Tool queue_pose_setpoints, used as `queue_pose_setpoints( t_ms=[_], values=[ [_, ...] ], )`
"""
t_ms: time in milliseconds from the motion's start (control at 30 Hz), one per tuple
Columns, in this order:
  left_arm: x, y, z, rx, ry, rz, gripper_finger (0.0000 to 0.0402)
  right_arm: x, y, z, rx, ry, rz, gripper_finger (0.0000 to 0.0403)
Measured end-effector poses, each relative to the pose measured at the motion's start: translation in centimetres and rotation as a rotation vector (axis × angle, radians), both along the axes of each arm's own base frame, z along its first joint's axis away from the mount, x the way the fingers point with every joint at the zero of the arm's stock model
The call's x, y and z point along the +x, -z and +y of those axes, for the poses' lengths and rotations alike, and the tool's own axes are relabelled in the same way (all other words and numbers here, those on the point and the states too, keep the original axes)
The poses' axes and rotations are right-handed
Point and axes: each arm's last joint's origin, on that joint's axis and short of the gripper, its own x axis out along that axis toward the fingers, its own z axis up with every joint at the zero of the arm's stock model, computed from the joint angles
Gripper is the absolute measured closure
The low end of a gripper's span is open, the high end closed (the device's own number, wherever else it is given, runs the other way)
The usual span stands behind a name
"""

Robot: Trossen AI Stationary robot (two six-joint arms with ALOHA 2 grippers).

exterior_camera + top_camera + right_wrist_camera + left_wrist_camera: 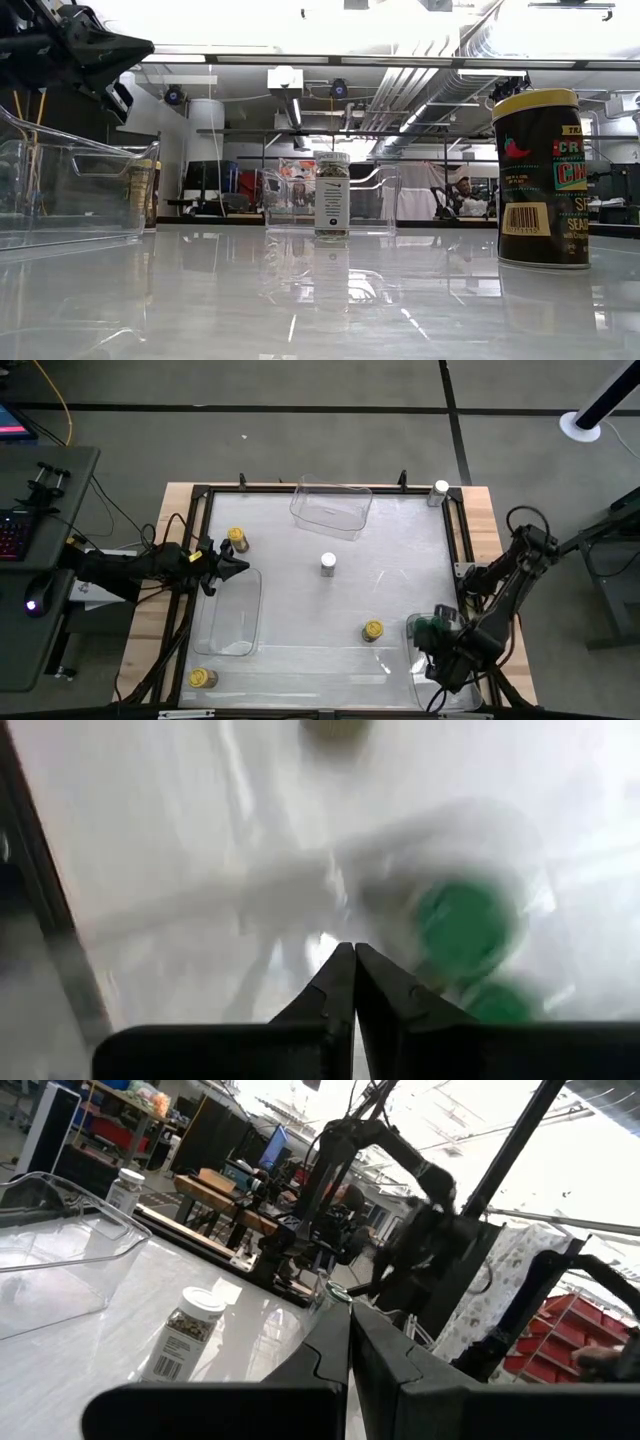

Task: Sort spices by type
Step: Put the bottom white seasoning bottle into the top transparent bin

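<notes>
Green-lidded jars [464, 927] sit binned at our table's front-right corner beneath our right gripper [353, 952], fingers pressed together; left gripper [238, 566] likewise. Lifting carelessly risks snagging the bin.

Table top [330, 610]: a glossy white sheet, smooth enough to mirror the ceiling lights and the jars standing on it. Table border [485, 520]: pale bare wood, matt, framed inside by dark metal rails [320, 490]. Bins [331, 508]: clear, thin-walled plastic with shiny rounded rims; a second [228, 615] lies along the left edge. Spice jars: the yellow-lidded jar [541, 178] carries a glossy printed label under a plastic cap; the white-lidded jar [332, 194] is transparent with a paper label and barcode. Green lids [462, 920]: smooth plastic, seen through a clear bin wall. Gripper fingers [375, 1370]: matt black.
</notes>
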Motion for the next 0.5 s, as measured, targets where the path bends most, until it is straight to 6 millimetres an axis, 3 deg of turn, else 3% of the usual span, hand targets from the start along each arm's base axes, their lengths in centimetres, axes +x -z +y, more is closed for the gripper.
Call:
queue_pose_setpoints(
  t_ms=[200, 500],
  values=[
    [0.0, 0.0, 0.0, 0.000, 0.000, 0.000, 0.0401, 2.5, -4.1, -2.1, -0.234, 0.034, -0.284, 0.0403],
    [0.0, 0.0, 0.0, 0.000, 0.000, 0.000, 0.0401, 8.6, -4.1, -6.9, -0.174, 0.109, -0.298, 0.0385]
  ],
)
